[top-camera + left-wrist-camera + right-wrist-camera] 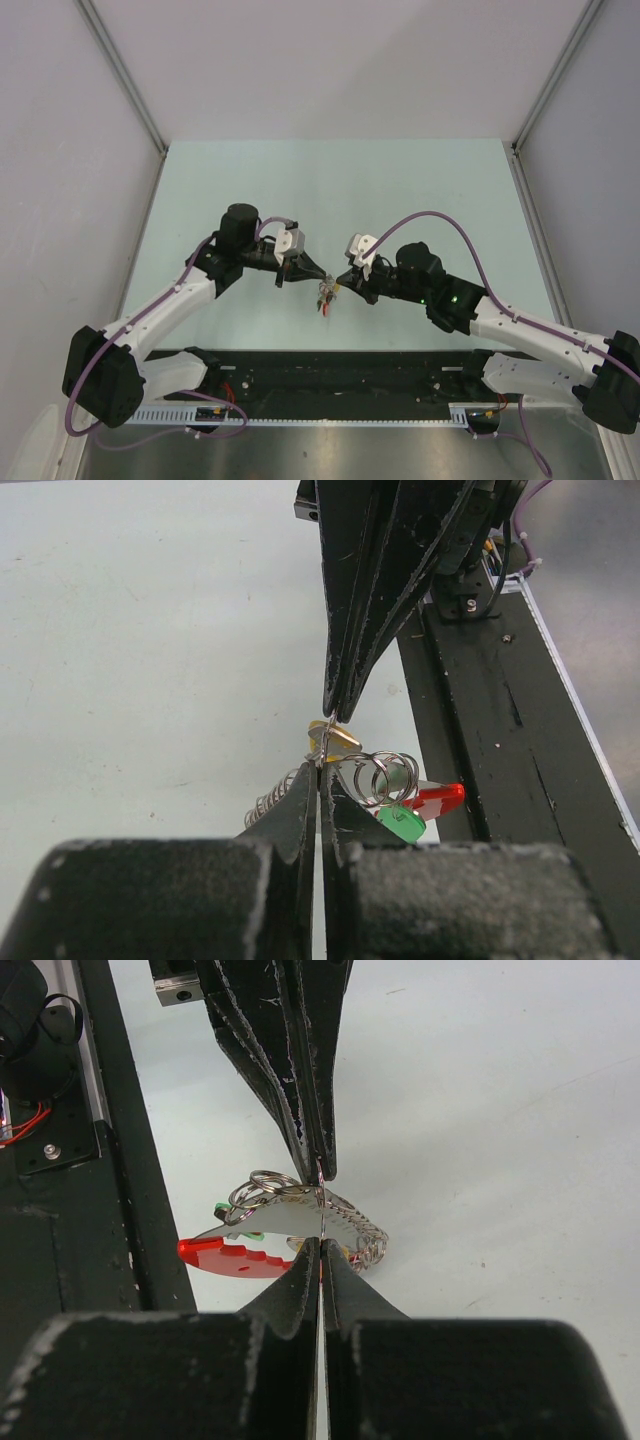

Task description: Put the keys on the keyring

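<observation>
While my two hands meet tip to tip, my left hand (320,770) and right hand (322,1245) each stay... no: each clench the keyring (300,1215), keys (403,825) bunched against it, over the table (330,190) beside the black rail (350,370) at its near edge; broad table surface stretches ahead.

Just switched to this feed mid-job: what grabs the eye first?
The left gripper and right gripper meet tip to tip above the table's near middle, both shut on the keyring. A green key, a yellow key and a red piece hang bunched at it.
</observation>
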Controlling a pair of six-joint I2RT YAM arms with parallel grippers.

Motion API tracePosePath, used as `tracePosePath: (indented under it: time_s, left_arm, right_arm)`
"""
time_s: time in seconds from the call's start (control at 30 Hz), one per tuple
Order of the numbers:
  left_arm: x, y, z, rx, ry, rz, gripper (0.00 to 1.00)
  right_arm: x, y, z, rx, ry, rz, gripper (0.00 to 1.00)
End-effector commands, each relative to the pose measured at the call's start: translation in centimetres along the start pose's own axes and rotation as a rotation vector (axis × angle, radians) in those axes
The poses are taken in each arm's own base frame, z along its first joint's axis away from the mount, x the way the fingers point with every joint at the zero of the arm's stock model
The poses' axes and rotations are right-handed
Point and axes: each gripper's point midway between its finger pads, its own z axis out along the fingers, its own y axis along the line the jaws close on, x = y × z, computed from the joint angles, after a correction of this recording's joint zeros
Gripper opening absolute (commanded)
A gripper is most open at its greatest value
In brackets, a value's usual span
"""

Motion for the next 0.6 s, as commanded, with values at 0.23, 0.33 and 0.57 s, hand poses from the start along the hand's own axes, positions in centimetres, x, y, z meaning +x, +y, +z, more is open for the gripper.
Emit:
tracePosePath:
  time_s: [0.23, 0.33, 0.57]
  left_arm:
    - [-2.37, -1.21, -0.29, 0.088, -0.056, 0.055, 0.01]
    - [-2.35, -1.26, -0.27, 0.093, -0.057, 0.051, 0.0]
    - [-2.37, -1.27, -0.24, 0.098, -0.058, 0.048, 0.01]
  right_arm:
    - [-1.64, 0.1, 0.13, -0.009, -0.048, -0.025, 0.0]
    - [-1.52, 0.15, 0.19, -0.013, -0.044, -0.026, 0.0]
    - [-1.66, 0.22, 0.13, -0.017, -0.049, -0.03, 0.0]
